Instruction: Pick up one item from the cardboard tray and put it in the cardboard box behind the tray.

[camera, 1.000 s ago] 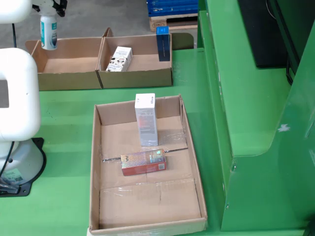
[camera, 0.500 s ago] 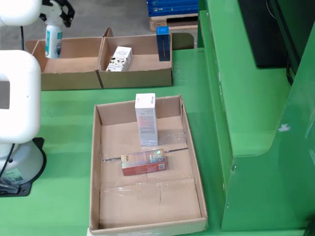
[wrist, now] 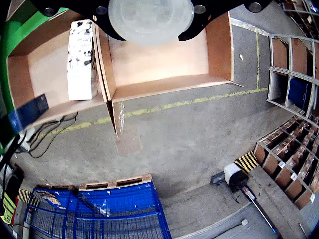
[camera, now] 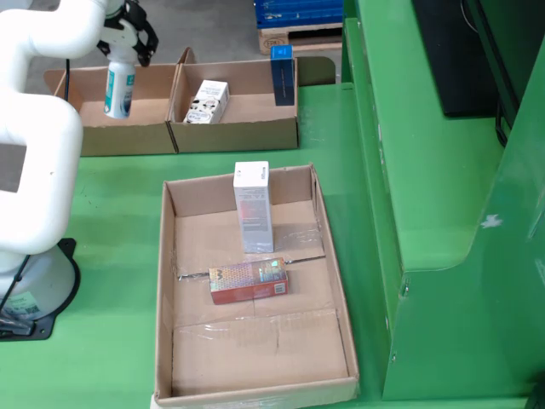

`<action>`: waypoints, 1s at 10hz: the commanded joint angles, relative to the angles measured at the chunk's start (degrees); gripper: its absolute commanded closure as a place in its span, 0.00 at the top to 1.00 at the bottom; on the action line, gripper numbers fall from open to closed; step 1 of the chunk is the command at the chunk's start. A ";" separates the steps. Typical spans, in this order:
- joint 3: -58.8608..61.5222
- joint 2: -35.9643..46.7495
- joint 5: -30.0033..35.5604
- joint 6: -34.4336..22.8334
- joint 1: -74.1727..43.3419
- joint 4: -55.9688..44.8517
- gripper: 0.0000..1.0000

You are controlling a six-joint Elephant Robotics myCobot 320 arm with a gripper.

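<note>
From the side, my gripper hangs at the top left over the left cardboard box, shut on a white and blue bottle that hangs upright below it. In the view that rides on the gripper, the bottle's round grey end fills the top, above an empty box. The neighbouring box holds a white patterned carton and a blue carton. The cardboard tray in front holds an upright white carton and a red-brown carton lying flat.
A raised green ledge runs along the right of the table in the side view. The arm's white base stands left of the tray. Beyond the table are a blue pallet cage and shelving.
</note>
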 commanded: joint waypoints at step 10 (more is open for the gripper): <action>1.58 -17.15 -6.27 -0.11 -2.82 25.42 0.00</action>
